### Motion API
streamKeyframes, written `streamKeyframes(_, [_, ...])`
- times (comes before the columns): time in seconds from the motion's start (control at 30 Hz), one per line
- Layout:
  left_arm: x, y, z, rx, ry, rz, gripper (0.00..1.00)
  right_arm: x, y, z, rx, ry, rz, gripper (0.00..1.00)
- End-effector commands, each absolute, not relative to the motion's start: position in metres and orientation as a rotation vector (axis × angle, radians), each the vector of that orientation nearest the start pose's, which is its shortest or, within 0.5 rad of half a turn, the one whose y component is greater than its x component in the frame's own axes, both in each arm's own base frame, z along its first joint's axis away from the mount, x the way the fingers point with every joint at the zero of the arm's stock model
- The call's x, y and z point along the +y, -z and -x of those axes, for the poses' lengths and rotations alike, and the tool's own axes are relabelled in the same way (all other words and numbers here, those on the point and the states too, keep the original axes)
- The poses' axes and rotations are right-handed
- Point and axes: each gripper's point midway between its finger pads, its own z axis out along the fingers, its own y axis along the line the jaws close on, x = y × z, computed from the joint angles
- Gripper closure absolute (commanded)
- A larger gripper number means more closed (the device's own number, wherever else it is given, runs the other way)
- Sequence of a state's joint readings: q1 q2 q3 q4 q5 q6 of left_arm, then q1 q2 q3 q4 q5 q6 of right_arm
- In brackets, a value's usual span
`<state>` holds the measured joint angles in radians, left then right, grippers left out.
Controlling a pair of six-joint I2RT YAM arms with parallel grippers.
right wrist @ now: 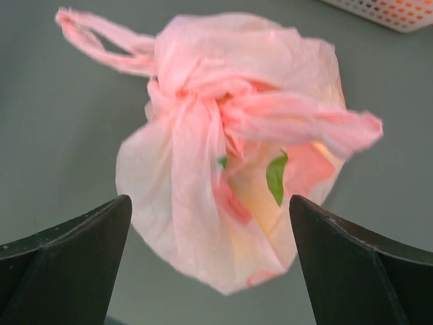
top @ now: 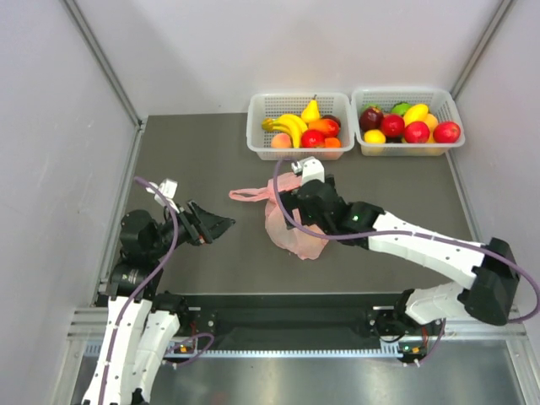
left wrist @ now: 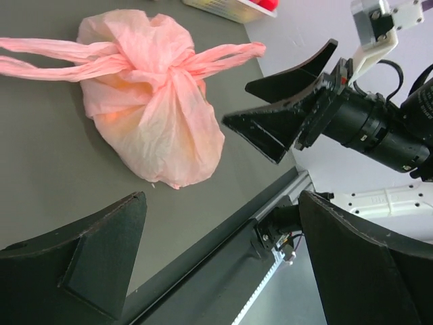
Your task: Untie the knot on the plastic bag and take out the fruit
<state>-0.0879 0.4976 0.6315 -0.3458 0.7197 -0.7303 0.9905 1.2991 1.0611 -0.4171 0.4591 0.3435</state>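
- Bag (top: 289, 234) lies on the dark worktop (top: 194, 160), near the middle, a little nearer the baskets than the arm bases. It is pink, translucent and crinkled, and sits bunched into a rounded lump.
- Knot (left wrist: 160, 65) is tied at the top of the bag. The two handles are twisted together there.
- One handle loop (left wrist: 47, 57) trails flat on the worktop to one side of the knot; the other handle end (left wrist: 230, 53) sticks out the opposite way.
- Fruit (right wrist: 275, 177) shows only as patches through the film: we see a green patch, plus a yellowish and an orange glow. We cannot count the pieces.
- Right hand (right wrist: 210, 203) is released, jaws wide. It hovers over the bag, which sits between the fingers in its own view. The left wrist view shows its fingertips just beside the bag, near the short handle end, with a gap.
- Left hand (left wrist: 222, 202) is released too, jaws wide and holding nothing. It is well apart from the bag and points toward it.
- Two white baskets (top: 299, 96) stand side by side at the far edge. Both hold loose toy fruit: bananas (top: 291, 126), red apples, and yellow and orange pieces.
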Motion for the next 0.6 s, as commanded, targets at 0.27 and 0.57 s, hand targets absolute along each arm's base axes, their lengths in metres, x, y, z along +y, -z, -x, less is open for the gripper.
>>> streamKeyframes(0.27, [-0.125,-0.263,-0.23,1.905,0.973,0.219,0.02,0.305,-0.151,-0.271,2.196,-0.265,0.216,0.11])
streamKeyframes(0.57, [-0.144,-0.26,-0.284,1.93,1.061,0.241,0.05,0.295,-0.117,-0.28,2.182,-0.171,0.296,0.88])
